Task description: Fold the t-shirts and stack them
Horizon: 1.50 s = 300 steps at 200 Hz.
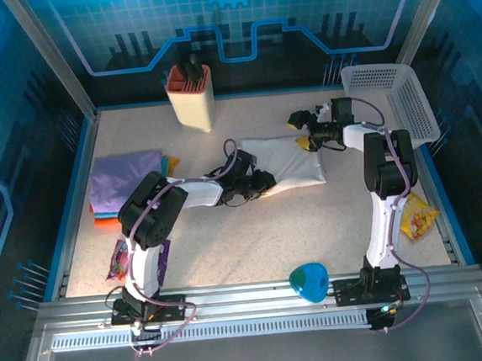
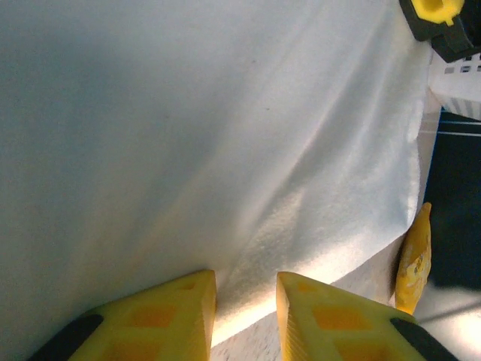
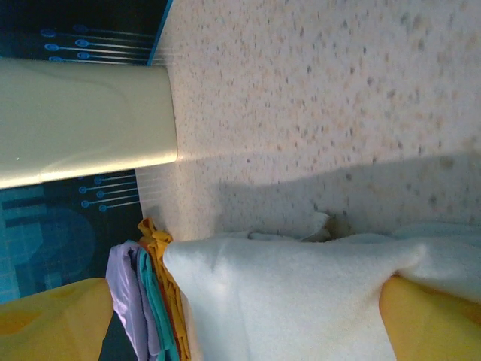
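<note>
A white t-shirt [image 1: 288,161] lies folded into a rectangle in the middle of the table. My left gripper [image 1: 256,182] is low at its left edge. In the left wrist view its yellow fingers [image 2: 180,316] stand apart, and the shirt's hem [image 2: 301,226] runs just past the left gripper's [image 2: 246,282] tips. My right gripper [image 1: 304,134] is at the shirt's far right corner, open wide, and white cloth [image 3: 285,301] fills the gap in the right gripper [image 3: 244,301]. A folded stack with a lavender t-shirt [image 1: 125,178] on top and orange edges [image 3: 161,263] lies at the left.
A beige holder [image 1: 191,96] stands at the back. A white perforated basket [image 1: 390,100] leans at the back right. A yellow snack packet [image 1: 417,216] lies beside the right arm, a purple packet [image 1: 121,258] beside the left arm, and a blue object [image 1: 309,281] at the front edge.
</note>
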Available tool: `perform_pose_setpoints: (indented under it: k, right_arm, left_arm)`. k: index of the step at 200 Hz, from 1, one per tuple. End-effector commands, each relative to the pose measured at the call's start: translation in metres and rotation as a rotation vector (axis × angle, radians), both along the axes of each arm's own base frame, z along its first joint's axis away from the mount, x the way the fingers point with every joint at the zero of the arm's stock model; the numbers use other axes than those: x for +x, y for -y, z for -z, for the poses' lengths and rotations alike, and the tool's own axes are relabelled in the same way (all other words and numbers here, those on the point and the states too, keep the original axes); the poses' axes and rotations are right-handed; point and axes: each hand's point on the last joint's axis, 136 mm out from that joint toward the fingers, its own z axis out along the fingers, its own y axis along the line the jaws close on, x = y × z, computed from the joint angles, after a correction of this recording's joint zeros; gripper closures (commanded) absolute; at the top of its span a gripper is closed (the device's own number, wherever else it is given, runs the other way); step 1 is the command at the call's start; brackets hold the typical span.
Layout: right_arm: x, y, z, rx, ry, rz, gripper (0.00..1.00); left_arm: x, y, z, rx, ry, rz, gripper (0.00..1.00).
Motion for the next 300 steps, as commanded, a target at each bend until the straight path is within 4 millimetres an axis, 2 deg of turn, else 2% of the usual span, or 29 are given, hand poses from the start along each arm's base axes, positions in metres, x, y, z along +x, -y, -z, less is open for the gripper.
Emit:
perform_pose_setpoints:
  k: [1,42,58,73,92,108,128,146,166,186,207,232,246,300]
  right_arm:
    - [-0.023,0.014,0.028,-0.027,-0.081,0.048,0.07]
    - [-0.053,0.012,0.024,-0.032,-0.085,0.031,0.07]
    - [-0.059,0.014,0.023,-0.04,-0.075,0.025,0.07]
    - [-0.062,0.013,0.02,-0.036,-0.065,0.013,0.07]
    - [-0.063,0.012,0.006,-0.03,-0.029,-0.009,0.07]
    - [-0.063,0.008,-0.016,-0.02,0.016,-0.037,0.07]
    - [-0.066,0.005,-0.044,-0.019,0.064,-0.06,0.06]
    - [-0.071,0.006,-0.064,-0.034,0.09,-0.073,0.06]
    - [-0.081,0.008,-0.075,-0.075,0.101,-0.081,0.03]
    - [-0.094,0.012,-0.076,-0.125,0.098,-0.08,0.01]
    - [-0.108,0.014,-0.076,-0.161,0.092,-0.086,0.0]
    - [-0.125,0.015,-0.071,-0.172,0.078,-0.094,0.0]
    - [-0.134,0.015,-0.068,-0.176,0.07,-0.1,0.0]
    - [-0.161,0.018,-0.043,-0.159,0.012,-0.104,0.0]
  left_arm:
    - [-0.053,-0.037,0.058,0.154,-0.213,-0.031,0.71]
    - [-0.085,-0.044,0.056,0.147,-0.226,-0.039,0.74]
    - [-0.097,-0.048,0.057,0.158,-0.227,-0.04,0.8]
    - [-0.104,-0.051,0.06,0.147,-0.242,-0.052,0.81]
    - [-0.111,-0.052,0.057,0.131,-0.242,-0.061,0.81]
    - [-0.111,-0.049,0.043,0.115,-0.225,-0.049,0.76]
    - [-0.1,-0.048,0.01,0.121,-0.167,-0.017,0.65]
    - [-0.086,-0.05,-0.029,0.163,-0.095,0.055,0.52]
    - [-0.071,-0.07,-0.057,0.294,-0.027,0.128,0.42]
    - [-0.052,-0.097,-0.069,0.401,0.011,0.151,0.33]
    - [-0.032,-0.117,-0.067,0.428,0.014,0.157,0.3]
    - [-0.013,-0.125,-0.052,0.417,-0.019,0.178,0.27]
    - [-0.006,-0.121,-0.043,0.414,-0.037,0.209,0.24]
    - [0.028,-0.096,-0.02,0.364,-0.032,0.233,0.24]
